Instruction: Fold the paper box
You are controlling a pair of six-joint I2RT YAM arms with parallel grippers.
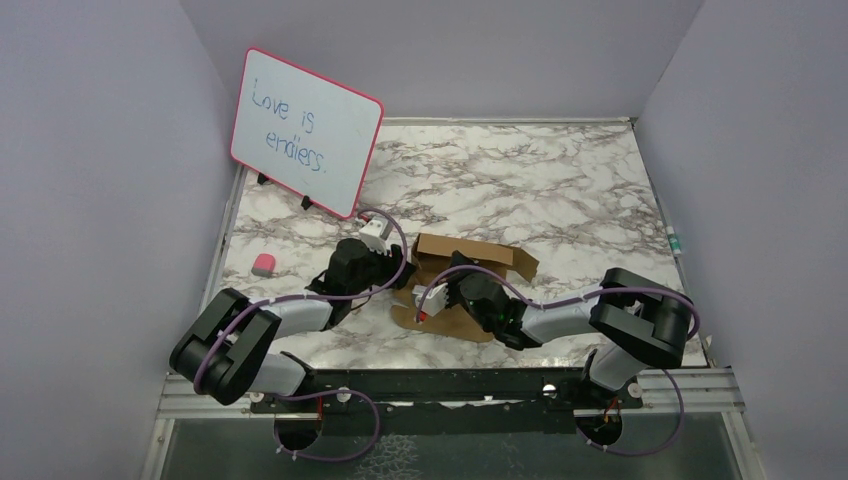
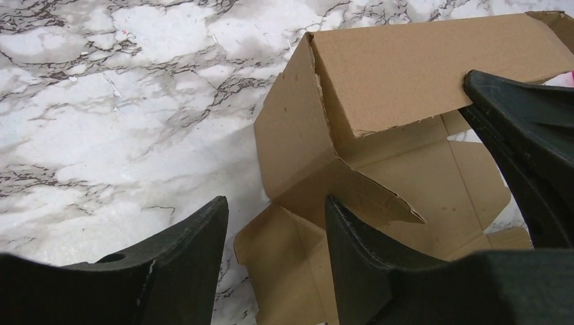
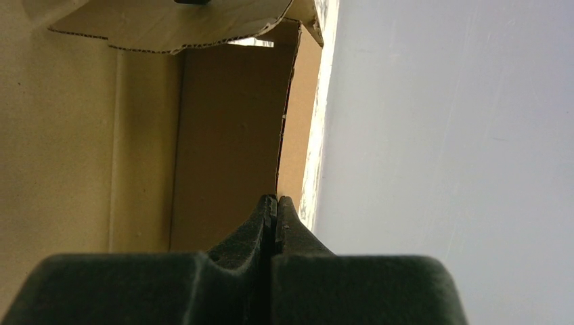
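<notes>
Closest in, right gripper (image 3: 274, 201) fingers (image 3: 257, 227) sit pressed together, pinching the edge of an upright wall of the cardboard box (image 3: 223, 135). Left gripper (image 2: 274, 203) fingers are spread apart and hold nothing; one is over bare tabletop (image 2: 101, 135), the other over a corner flap. We note the box half-formed, with one wall raised and other flaps flat, in front of and right of the whiteboard (image 1: 307, 130).

Brightly, evenly lit from above; only faint soft shadows. Sharp overhead and at the left wrist. Dimmer, soft-focused at the right wrist, pressed close to the paper box (image 3: 223, 135).
</notes>
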